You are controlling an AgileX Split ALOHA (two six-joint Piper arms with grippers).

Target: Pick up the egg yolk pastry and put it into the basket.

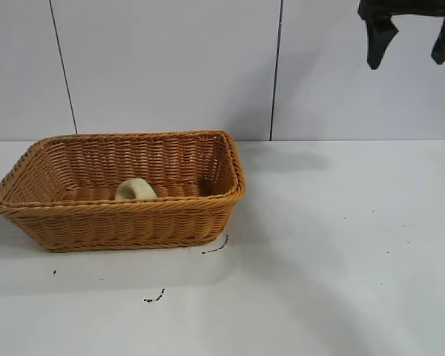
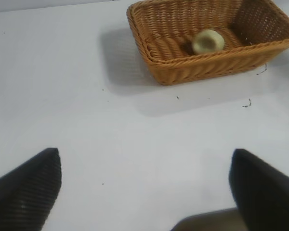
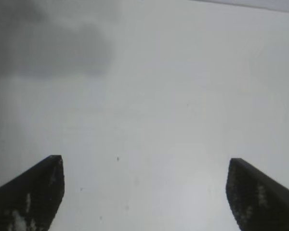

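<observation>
Egg yolk pastry (image 1: 136, 189) half-hidden in basket (image 1: 119, 222)

The white table (image 1: 341, 252) carries the basket (image 1: 126, 222), which stands on its left part near the back wall. Small dark specks (image 1: 154, 298) dot the table just in front of the basket.

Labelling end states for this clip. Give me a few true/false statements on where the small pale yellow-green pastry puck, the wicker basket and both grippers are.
1. The small pale yellow-green egg yolk pastry lies inside the orange-brown woven wicker basket. True.
2. The right gripper is shut on the pastry. False: it is open, empty, raised high at the right, well away from the basket.
3. The left gripper is open above bare white table. True.
4. The basket is tipped on its side. False: it stands upright on the table.
</observation>
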